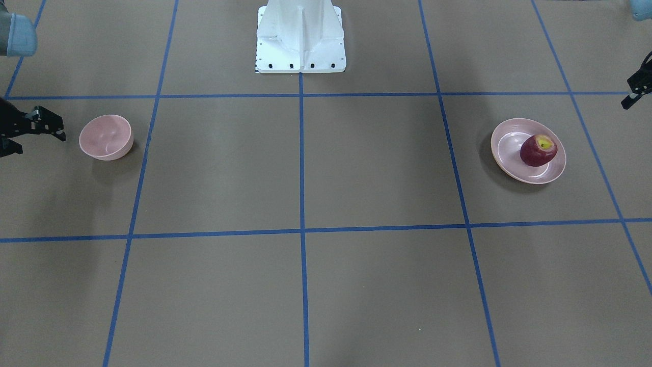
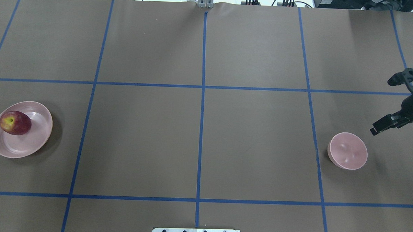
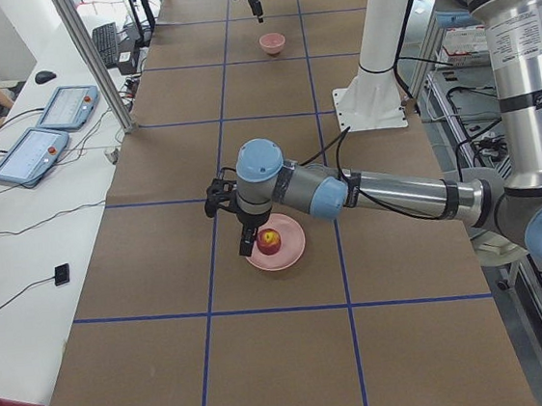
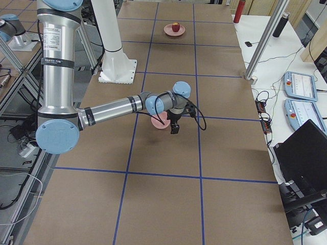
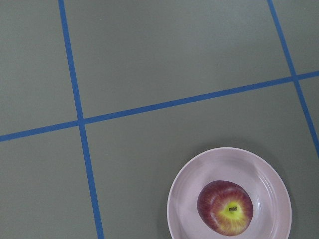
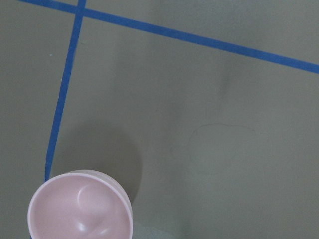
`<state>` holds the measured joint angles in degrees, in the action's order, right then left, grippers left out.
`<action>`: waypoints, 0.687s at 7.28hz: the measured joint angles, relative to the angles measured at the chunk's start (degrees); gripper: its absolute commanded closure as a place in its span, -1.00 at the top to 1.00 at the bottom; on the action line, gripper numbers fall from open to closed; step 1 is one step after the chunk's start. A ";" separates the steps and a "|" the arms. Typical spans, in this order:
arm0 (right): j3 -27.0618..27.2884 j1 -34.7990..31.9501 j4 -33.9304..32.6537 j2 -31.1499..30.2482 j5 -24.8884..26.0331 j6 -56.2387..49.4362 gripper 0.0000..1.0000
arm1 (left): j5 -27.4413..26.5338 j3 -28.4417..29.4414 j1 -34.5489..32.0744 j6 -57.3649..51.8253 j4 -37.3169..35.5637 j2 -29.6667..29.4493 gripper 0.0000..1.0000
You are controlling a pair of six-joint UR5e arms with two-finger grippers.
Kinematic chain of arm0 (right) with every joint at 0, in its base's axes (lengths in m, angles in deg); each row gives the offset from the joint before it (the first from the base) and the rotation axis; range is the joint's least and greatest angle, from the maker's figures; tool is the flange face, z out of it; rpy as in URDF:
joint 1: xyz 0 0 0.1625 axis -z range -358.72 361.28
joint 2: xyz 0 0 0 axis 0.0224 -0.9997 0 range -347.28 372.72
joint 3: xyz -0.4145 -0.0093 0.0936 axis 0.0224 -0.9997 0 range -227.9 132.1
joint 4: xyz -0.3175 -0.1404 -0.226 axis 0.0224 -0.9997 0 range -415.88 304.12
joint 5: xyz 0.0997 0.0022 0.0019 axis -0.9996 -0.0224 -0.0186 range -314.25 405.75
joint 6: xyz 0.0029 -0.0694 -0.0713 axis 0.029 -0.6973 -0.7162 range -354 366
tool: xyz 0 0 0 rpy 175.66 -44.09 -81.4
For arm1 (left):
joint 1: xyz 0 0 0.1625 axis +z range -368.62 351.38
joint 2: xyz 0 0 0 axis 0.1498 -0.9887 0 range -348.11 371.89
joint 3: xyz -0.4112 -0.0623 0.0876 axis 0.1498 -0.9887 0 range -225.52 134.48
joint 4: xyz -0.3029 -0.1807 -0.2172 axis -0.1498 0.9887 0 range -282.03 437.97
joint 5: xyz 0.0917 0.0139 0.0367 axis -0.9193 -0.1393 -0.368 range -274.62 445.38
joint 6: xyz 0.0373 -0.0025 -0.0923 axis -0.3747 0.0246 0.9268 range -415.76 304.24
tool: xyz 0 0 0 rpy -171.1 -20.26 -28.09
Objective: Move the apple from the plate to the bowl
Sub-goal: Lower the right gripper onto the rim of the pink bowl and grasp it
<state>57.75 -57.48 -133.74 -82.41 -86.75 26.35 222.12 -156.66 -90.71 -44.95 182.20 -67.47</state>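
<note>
Dark red round apple (image 1: 538, 150): one
Wide shallow pale pink plate (image 1: 509, 149): one
Small deep pale pink bowl (image 1: 106, 136): one

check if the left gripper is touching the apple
Apart. The front-facing view shows bare table between the left gripper and the plate holding the apple.

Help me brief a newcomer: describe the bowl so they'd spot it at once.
On the brown table with blue tape lines, go to the robot's right end. The bowl sits there empty: small, deep, pale pink, unlike the wide shallow plate holding the apple.
</note>
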 measured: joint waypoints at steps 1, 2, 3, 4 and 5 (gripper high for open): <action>-2.18 2.38 8.39 -1.41 0.23 6.05 1.00 | -0.09 0.06 -0.01 -0.01 0.00 -0.01 0.96; -2.95 4.16 12.66 -1.90 0.10 11.05 1.00 | -0.18 0.06 -0.04 -0.01 0.00 0.01 0.96; -3.22 5.42 14.34 -2.03 0.01 13.42 0.69 | -0.20 -0.07 -0.12 -0.01 0.00 0.04 0.96; -3.44 6.48 14.92 -2.08 0.29 14.31 0.05 | -0.18 -0.25 -0.19 -0.01 0.00 0.07 0.96; -3.64 7.23 15.10 -2.21 0.59 14.63 -0.81 | -0.18 -0.34 -0.22 -0.01 0.00 0.10 0.96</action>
<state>54.11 -50.25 -118.64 -84.62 -86.16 40.98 221.94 -156.99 -90.93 -44.95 182.20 -67.36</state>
